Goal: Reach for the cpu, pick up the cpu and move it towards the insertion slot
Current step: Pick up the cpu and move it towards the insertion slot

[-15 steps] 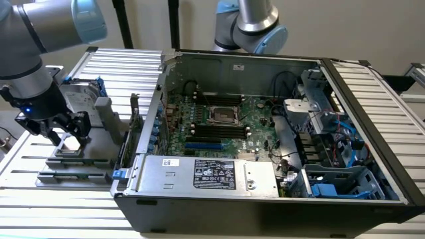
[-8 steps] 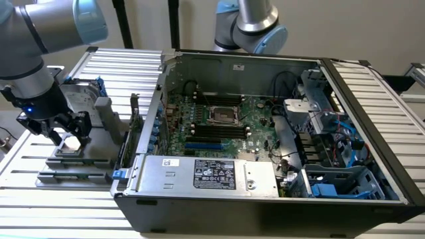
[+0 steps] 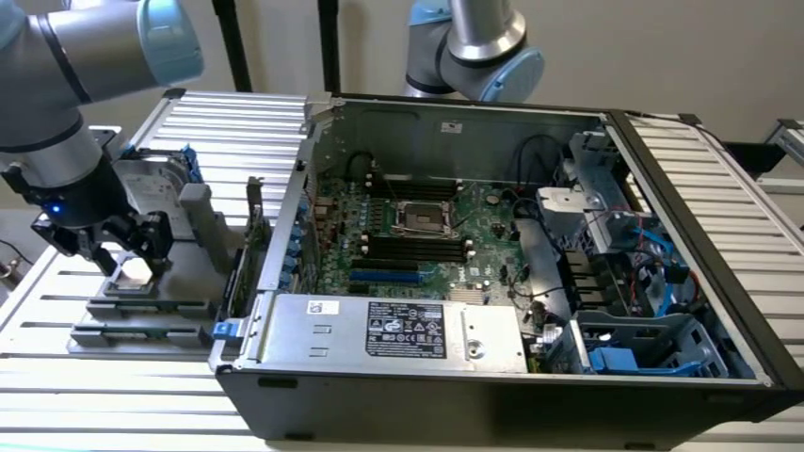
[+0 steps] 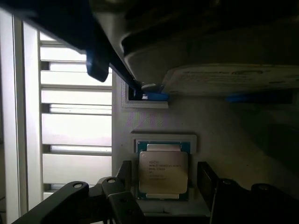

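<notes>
The jaws are open and stand one on each side of the cpu [image 4: 163, 172]. A narrow gap shows between each jaw and the edge of the chip, so they do not grip it. The cpu lies flat, with its silvery metal top facing up and small print on it, in a pale square recess of a grey tray [image 4: 224, 135].

In the exterior view the jaws hang at the left of the frame, pointing down over the cpu [image 3: 132, 271]. The chip shows there as a small bright square between the dark jaw tips. The tray [image 3: 151, 315] rests on a desk [image 3: 75, 386] made of light metal slats. Just behind the cpu, on the same tray, a grey hard drive [image 3: 151, 184] with blue trim stands upright. The arm [image 3: 63, 113] comes down from the upper left corner of the frame.

An open computer case [image 3: 503, 386] fills the middle and right of the frame, beside the tray. The insertion slot [image 3: 421, 217] lies on the green board inside it, a square socket with a shiny frame and a dark centre, well apart from the cpu. Long black memory slots [image 3: 409, 247] run just below the socket in the frame, and a blue expansion slot [image 3: 387, 278] lies below them. A silver box with a label [image 3: 402, 330] sits at the near edge of the case.
</notes>
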### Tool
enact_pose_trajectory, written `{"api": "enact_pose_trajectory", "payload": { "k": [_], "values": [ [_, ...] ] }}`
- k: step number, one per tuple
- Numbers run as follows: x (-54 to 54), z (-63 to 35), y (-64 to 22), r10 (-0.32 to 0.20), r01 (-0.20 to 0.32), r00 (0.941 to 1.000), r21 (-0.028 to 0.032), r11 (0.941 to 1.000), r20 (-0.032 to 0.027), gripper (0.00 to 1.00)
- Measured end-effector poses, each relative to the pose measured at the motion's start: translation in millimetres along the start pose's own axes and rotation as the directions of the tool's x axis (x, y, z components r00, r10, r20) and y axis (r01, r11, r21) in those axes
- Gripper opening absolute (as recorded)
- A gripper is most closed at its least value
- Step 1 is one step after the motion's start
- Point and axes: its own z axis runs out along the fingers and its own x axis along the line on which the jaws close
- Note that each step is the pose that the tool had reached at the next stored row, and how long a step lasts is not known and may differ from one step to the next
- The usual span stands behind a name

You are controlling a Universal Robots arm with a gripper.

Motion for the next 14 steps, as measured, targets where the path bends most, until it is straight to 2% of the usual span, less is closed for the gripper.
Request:
{"api": "enact_pose_trajectory", "payload": {
  "k": [10,14],
  "values": [
    [0.1,1.3,0.3,0.0,0.0,1.0,0.0,1.0,-0.0011,0.67],
    [-0.8,1.7,0.2,0.0,0.0,1.0,0.0,1.0,-0.0032,0.67]
  ]
}}
